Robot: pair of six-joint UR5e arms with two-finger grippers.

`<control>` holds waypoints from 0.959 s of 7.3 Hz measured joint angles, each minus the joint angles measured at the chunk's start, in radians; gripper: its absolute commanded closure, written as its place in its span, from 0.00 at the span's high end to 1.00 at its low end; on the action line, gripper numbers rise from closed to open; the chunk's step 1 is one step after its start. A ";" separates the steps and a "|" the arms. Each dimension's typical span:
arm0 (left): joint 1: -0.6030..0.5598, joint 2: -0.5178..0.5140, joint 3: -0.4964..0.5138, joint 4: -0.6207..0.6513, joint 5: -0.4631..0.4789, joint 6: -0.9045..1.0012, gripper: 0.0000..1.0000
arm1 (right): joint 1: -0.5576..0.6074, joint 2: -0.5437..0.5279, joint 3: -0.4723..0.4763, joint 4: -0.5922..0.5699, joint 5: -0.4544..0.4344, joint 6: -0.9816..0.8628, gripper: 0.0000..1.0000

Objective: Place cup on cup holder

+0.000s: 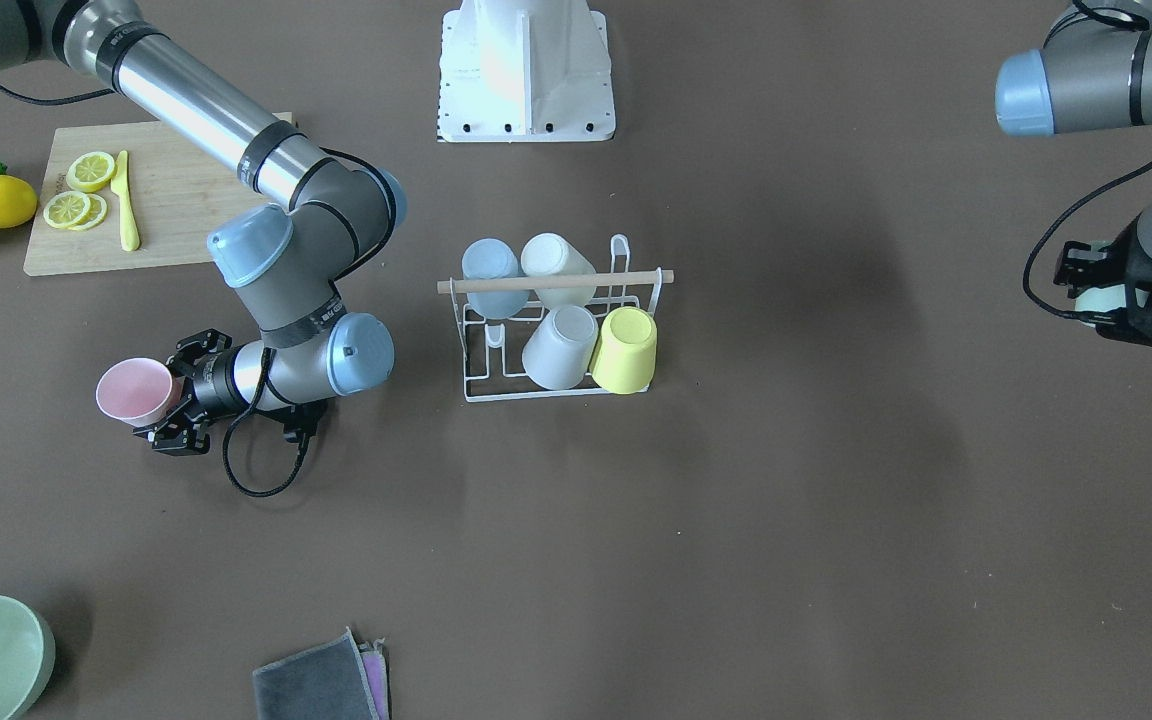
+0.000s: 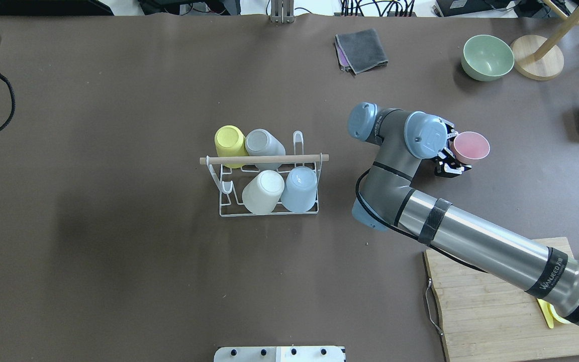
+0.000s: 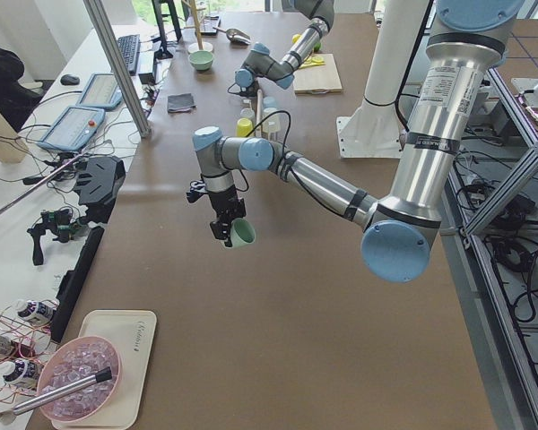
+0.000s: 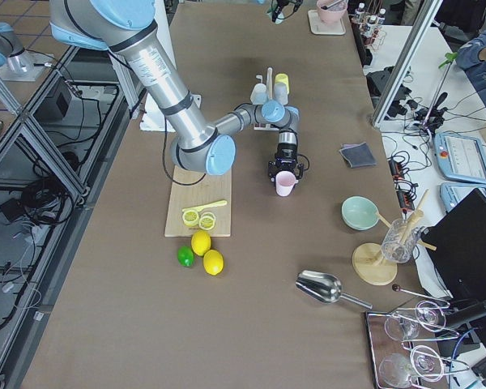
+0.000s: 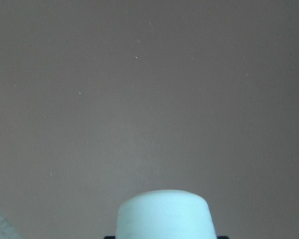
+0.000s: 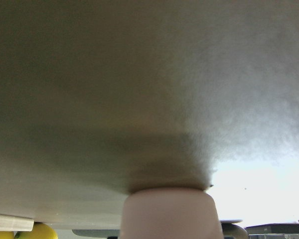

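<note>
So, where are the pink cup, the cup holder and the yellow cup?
pink cup [image 2: 471,147], overhead exterior view, its middle.
cup holder [image 2: 264,159], overhead exterior view, its wooden rod.
yellow cup [image 1: 624,355], exterior front-facing view, its side wall.

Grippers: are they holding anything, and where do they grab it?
Right gripper holds the pink cup by its base end. Left gripper holds the mint cup, apparently likewise.
</note>
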 measured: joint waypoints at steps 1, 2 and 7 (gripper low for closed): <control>0.004 0.003 0.013 -0.144 0.007 -0.051 0.00 | 0.004 -0.011 0.020 0.000 0.000 -0.005 0.00; 0.011 -0.001 0.030 -0.291 0.015 -0.102 0.00 | 0.012 -0.035 0.062 0.000 0.002 -0.015 0.00; 0.108 -0.001 0.065 -1.061 0.067 -0.481 0.00 | 0.161 -0.155 0.326 0.002 0.152 -0.048 0.00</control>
